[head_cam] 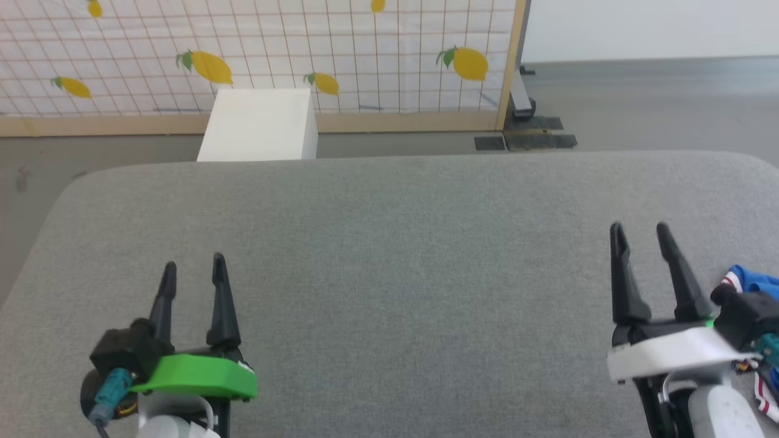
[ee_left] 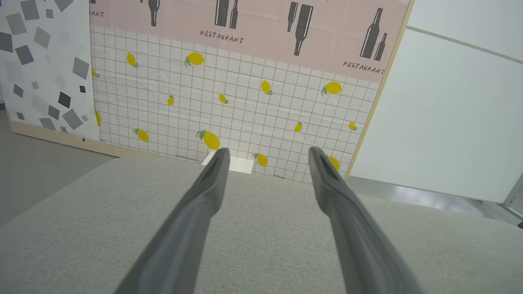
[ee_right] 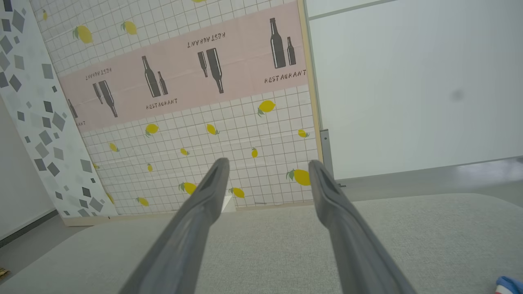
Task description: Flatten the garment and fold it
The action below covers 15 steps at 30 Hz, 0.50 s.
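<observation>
1. Both arms hover over the grey fabric-covered tabletop (head_cam: pixel 389 243). Its broad middle lies bare between them.
2. The left gripper (head_cam: pixel 193 267), with its two long dark fingers and green mount, sits toward the near-left corner. It is released, and the left wrist view shows a plain gap between the fingers with nothing in it.
3. The right gripper (head_cam: pixel 640 230), on a white mount, sits toward the near-right side. It is also spread apart and empty, as the right wrist view confirms.
4. The garment, a bright blue soft jersey shirt with red-and-white striped trim (head_cam: pixel 751 283), lies bunched at the right edge of the tabletop. It is just beside the right wrist and to its outer side. I can see a little blue and some stripes, and the rest runs out of the picture. The right wrist view catches a blue scrap (ee_right: pixel 508 283) at its lower right corner.
5. I judge the task to be at its very start, with nothing flattened, nothing folded and no grasp made.
6. Next, I would turn the right arm outward toward the right edge and close on a loose part of the shirt. Then I would draw it to the middle, where the left gripper can take a second hold for spreading.
7. Because the heap is largely hidden, I would choose the grasp point only once more of the cloth shows.
</observation>
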Motion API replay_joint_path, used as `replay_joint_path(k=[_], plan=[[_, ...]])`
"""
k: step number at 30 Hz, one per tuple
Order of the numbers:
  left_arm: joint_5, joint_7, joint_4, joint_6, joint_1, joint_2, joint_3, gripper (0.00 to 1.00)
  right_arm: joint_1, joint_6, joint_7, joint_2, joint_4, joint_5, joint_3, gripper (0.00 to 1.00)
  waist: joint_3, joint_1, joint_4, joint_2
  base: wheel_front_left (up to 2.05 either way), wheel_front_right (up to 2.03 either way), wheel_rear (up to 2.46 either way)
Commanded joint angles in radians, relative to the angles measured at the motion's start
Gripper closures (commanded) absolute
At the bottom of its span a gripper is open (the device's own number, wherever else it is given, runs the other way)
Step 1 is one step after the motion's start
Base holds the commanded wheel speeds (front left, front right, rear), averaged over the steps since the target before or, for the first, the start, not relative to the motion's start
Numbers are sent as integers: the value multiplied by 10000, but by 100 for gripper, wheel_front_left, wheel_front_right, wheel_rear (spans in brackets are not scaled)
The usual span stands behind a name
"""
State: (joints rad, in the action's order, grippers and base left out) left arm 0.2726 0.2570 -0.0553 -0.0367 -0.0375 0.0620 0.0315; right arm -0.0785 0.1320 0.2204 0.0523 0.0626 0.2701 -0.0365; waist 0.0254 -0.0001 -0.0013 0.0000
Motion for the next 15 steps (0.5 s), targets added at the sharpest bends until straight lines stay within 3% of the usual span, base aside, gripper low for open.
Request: replay_joint_path(k=[1, 15], plan=[[-67, 46, -116, 57, 210, -56, -85, 0, 258, -13, 82, -15, 91, -112, 30, 0, 277, 1, 198, 0, 0, 0, 0], [-695, -180, -1430, 34, 493, 97, -923, 0, 938, -13, -340, -19, 771, -719, -12, 0, 338, 1, 66, 0, 0, 0, 0]])
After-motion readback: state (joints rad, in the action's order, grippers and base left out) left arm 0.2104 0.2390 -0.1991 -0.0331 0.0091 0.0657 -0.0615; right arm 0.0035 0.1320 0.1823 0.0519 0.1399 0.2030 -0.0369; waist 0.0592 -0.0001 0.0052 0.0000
